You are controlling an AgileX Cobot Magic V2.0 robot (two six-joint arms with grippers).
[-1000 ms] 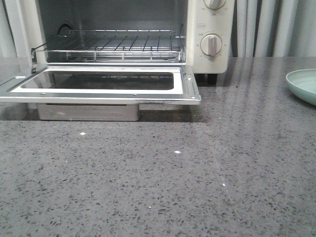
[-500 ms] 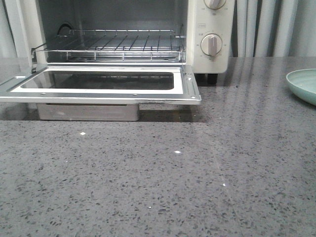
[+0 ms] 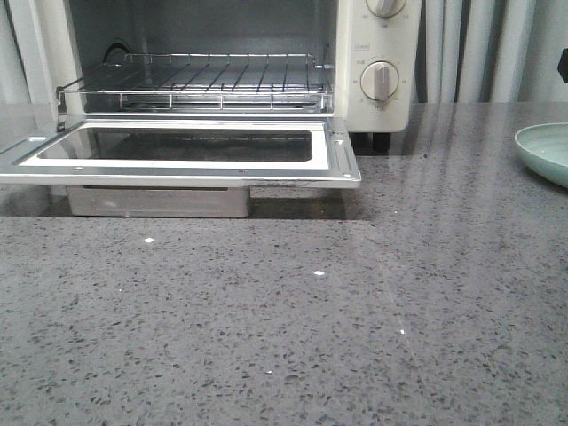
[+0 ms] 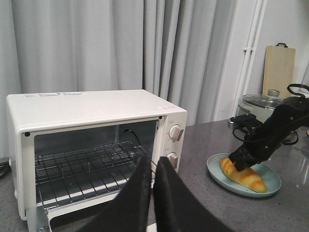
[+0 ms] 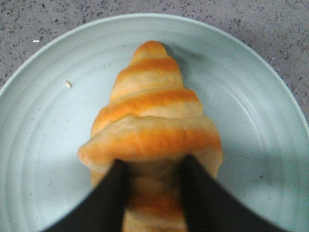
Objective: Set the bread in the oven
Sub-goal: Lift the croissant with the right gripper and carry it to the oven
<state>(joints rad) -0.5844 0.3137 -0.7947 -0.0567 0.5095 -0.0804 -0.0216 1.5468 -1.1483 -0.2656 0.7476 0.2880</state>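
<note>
Grasping step | right gripper clenched astride bread on plate | left gripper pinched empty | next: lift toward oven

Pale grey curtains hang behind a speckled grey countertop.
</note>
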